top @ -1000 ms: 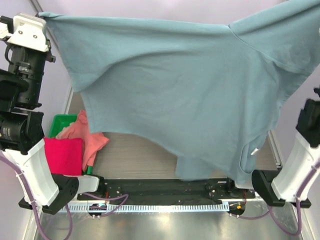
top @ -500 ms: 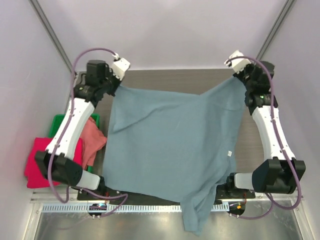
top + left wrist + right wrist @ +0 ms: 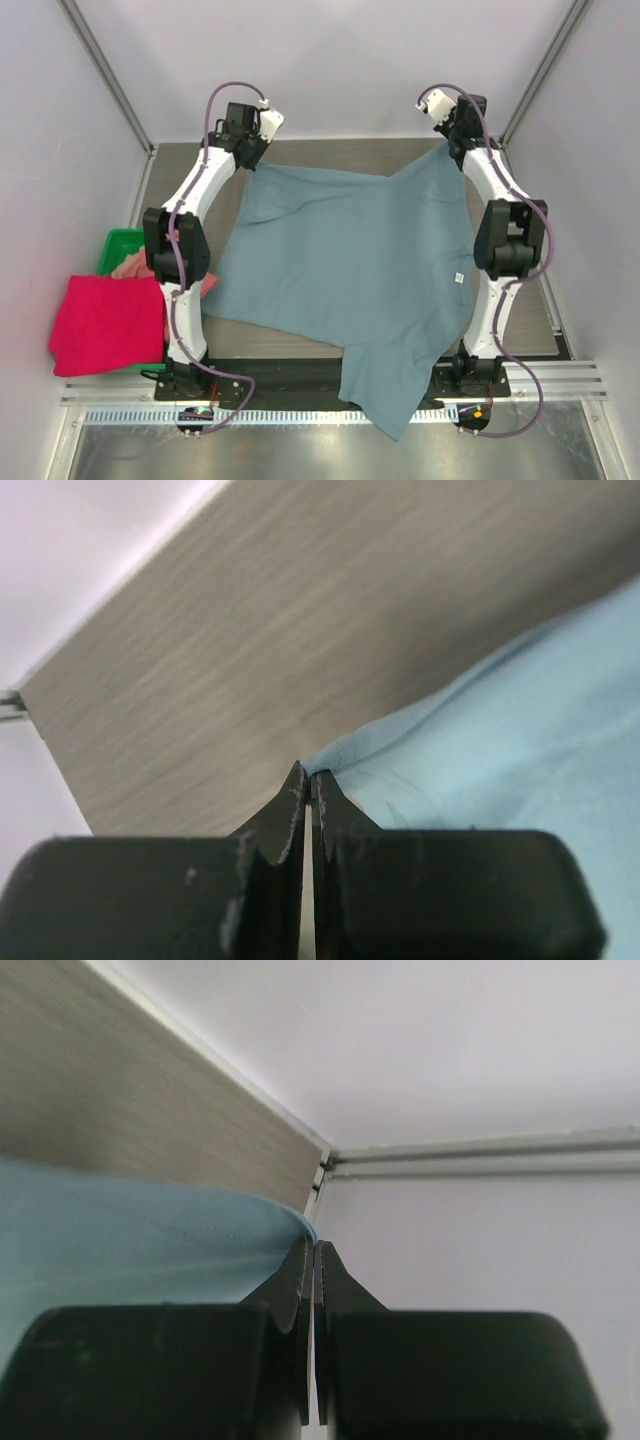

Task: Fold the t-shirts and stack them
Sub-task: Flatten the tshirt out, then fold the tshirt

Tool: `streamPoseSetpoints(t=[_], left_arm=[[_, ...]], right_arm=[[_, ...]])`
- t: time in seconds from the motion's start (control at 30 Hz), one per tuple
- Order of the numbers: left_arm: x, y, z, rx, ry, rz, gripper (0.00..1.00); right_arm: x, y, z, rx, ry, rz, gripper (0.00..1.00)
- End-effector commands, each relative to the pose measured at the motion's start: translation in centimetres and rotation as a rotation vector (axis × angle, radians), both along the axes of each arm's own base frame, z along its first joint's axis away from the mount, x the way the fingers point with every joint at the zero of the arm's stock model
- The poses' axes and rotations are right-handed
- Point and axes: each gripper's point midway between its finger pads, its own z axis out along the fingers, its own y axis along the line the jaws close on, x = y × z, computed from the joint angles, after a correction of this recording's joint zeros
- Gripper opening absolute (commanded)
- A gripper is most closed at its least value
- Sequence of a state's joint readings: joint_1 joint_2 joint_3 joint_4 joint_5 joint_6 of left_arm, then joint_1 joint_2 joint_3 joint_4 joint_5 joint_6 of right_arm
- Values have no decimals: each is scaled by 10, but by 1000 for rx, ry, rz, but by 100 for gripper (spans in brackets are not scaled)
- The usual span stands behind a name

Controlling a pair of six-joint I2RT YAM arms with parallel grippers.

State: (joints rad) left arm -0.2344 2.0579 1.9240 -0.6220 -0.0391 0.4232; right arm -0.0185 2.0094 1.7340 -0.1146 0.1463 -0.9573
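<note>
**Lying spread: slate-blue t-shirt (image 3: 350, 260) gripped at both far corners**

Slate-blue t-shirt covers the middle of the table (image 3: 330, 155), mostly flat, with creases toward its far-left corner; a small white tag (image 3: 458, 279) shows near its right edge; its near portion drapes over the black rail (image 3: 290, 372) at the table's near edge.

Left gripper (image 3: 250, 152) is clenched on the far-left corner; the left wrist view shows the left gripper (image 3: 308, 778) with jaws pressed tip to tip and the cloth's edge caught at the tips.

Right gripper (image 3: 450, 140) is clenched on the far-right corner; the right wrist view shows the right gripper (image 3: 312, 1250) with jaws together and the hem meeting them from the left.

Both arms reach fully toward the far side of the table.

Crimson-pink t-shirt (image 3: 105, 325) lies folded at the left, just beside the left arm's base; salmon-pink t-shirt (image 3: 125, 267) sits bunched in the green bin (image 3: 112, 243), partly hidden by the left arm.
</note>
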Motion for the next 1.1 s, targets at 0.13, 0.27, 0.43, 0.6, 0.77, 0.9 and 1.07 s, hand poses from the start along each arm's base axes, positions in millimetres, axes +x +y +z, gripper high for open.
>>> streamPoseSetpoints(t=[0.13, 0.27, 0.43, 0.6, 0.77, 0.9, 1.07], left_arm=[[57, 21, 24, 60, -156, 135, 0], [73, 27, 35, 93, -215, 155, 0], [79, 35, 37, 104, -236, 167, 0], [79, 41, 35, 112, -236, 195, 0], [88, 36, 42, 103, -287, 167, 0], [101, 25, 42, 82, -337, 121, 0], [110, 11, 42, 75, -357, 88, 0]], right_arm=[[76, -16, 27, -56, -159, -96, 1], [107, -11, 48, -67, -261, -79, 1], [125, -1, 48, -95, -331, -27, 1], [139, 31, 66, -99, -444, 22, 1], [134, 34, 59, -96, -419, 10, 1], [118, 25, 49, -96, -357, -23, 1], [96, 18, 36, -78, -290, -50, 1]])
